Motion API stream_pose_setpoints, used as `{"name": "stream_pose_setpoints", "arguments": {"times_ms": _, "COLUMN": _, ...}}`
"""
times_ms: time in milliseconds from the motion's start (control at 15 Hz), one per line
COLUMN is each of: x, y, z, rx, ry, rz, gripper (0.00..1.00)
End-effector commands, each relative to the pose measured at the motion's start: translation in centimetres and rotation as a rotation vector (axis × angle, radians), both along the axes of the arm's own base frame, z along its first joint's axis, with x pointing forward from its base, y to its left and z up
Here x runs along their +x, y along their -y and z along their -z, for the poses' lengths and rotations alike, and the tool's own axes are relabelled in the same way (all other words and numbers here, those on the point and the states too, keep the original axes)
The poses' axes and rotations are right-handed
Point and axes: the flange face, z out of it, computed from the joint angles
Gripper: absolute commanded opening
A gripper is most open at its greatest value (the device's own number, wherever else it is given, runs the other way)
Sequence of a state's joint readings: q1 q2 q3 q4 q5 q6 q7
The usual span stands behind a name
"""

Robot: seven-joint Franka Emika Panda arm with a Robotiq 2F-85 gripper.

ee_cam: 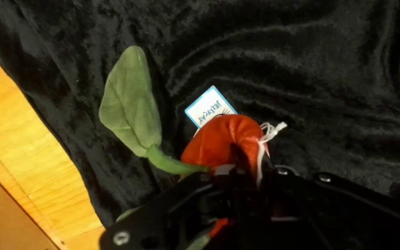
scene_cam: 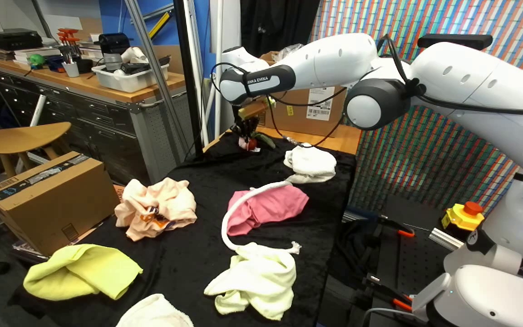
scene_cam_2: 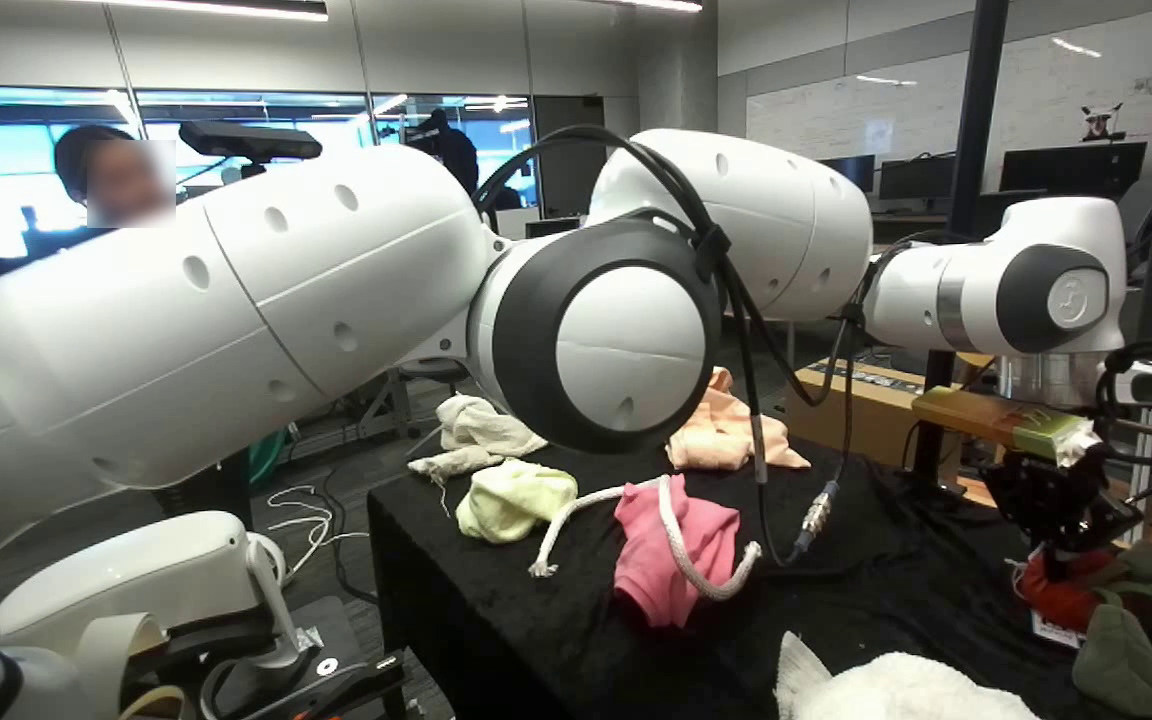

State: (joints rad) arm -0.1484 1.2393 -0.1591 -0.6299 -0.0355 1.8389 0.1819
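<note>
A red plush toy [ee_cam: 217, 142] is pinched in the gripper [ee_cam: 251, 162], jaws clenched right on its fabric, and it's found on the black cloth [ee_cam: 290, 69], pretty close to a strip of light wood [ee_cam: 40, 139]. A green leaf [ee_cam: 130, 100] is attached, and a Jellycat tag [ee_cam: 208, 106] can be seen poking out beside it. Further out, in an exterior view, a crumpled white cloth [scene_cam: 311, 163] is spotted nearest, then a pink cloth [scene_cam: 270, 209] with a white rope [scene_cam: 226, 222] partly draped over it. A peach cloth [scene_cam: 166, 200], a yellow cloth [scene_cam: 80, 272] and a pale green cloth [scene_cam: 261, 281] are scattered well apart from the toy.
</note>
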Motion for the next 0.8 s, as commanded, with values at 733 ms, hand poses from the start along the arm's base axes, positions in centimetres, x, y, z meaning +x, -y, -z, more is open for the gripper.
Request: {"name": "stream_pose_setpoints", "arguments": {"times_ms": 733, "x": -0.8, "y": -1.3, "z": -8.3, "rx": 0.039, "ry": -0.055, "rz": -0.105, "gripper": 0.08}}
